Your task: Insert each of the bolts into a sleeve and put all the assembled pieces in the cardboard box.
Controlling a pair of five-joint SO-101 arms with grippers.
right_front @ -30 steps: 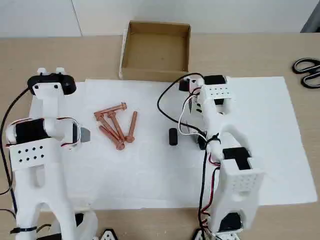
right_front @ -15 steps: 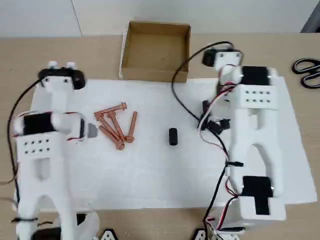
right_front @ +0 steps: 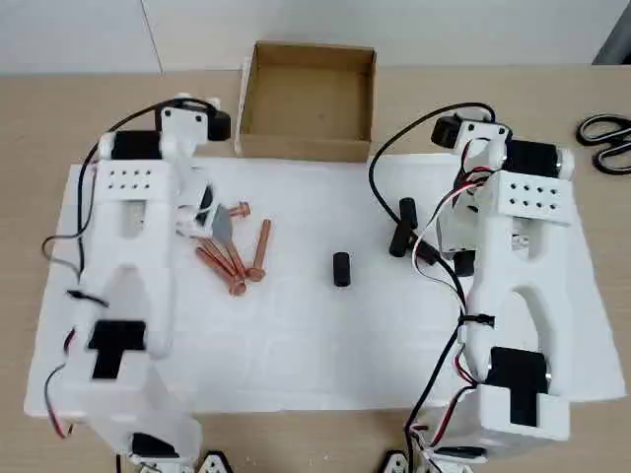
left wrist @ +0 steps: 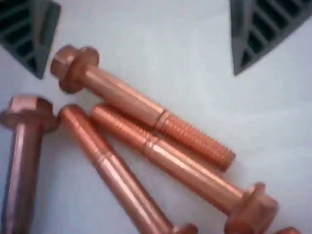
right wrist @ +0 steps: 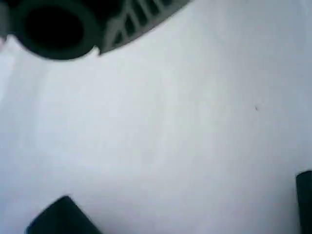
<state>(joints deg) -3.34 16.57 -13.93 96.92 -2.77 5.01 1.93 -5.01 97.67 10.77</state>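
**While Inspection Is Proceeding: Station Condition**

While the left gripper (right_front: 211, 223) is hanging low over the bolts (right_front: 240, 258), its jaws are standing wide apart and are gripping nothing. In the left wrist view, the two dark fingertips (left wrist: 34, 44) are sitting well apart, with one bolt's head lying between them. Whether they are touching the mat cannot be told.

Several copper-coloured bolts are lying flat in a loose cluster on the left half of the white mat (right_front: 296, 345). Some are touching or crossing one another, and their heads are pointing different ways.

The right gripper (right_front: 408, 236) is sitting over the right half of the mat, clenched on the held sleeve (right wrist: 51, 29). In the right wrist view this black sleeve is showing its open bore end-on and is pressing against a ribbed finger (right wrist: 139, 14).

The loose sleeve (right_front: 341, 268), also black, is resting on the mat between the two grippers, apart from the bolts and from both arms.

The cardboard box (right_front: 308, 146) is standing on the table (right_front: 118, 108) at the far edge of the mat, open side up, just beyond the left gripper.

Scissors (right_front: 603, 140) are lying near the right edge of the table, well apart from the work.
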